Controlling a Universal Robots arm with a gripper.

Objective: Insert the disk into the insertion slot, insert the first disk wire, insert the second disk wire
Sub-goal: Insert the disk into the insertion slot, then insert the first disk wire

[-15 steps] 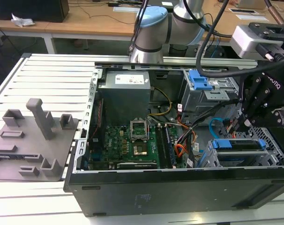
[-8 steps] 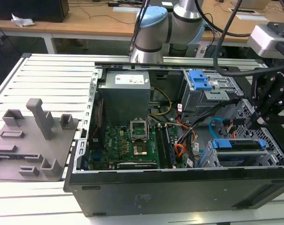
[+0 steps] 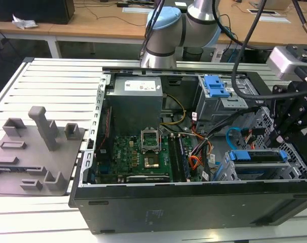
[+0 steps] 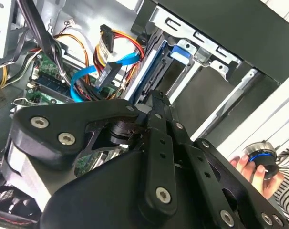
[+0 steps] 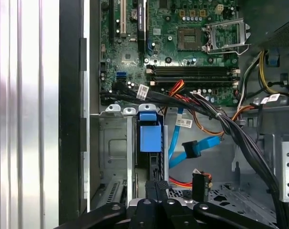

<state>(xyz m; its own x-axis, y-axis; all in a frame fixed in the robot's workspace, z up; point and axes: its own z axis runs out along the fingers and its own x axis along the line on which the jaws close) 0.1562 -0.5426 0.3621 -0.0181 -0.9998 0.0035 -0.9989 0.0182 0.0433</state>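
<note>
Already one disk fills the slot, one blue cable and one orange bundle loose, gripper closed empty.

White slatted aluminium-profile table, slats running across the exterior view. Open black desktop computer case lies on its side on it, toward the exterior view's right. Flat grey plastic fixture plate with upright blocks sits on the slats just beside the case, toward the exterior view's left.

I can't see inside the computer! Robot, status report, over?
Claw shut, close by the disk. Disk sits in insertion slot. Light-blue cable and orange-red wire bundle hang unplugged beside it, over.
</note>
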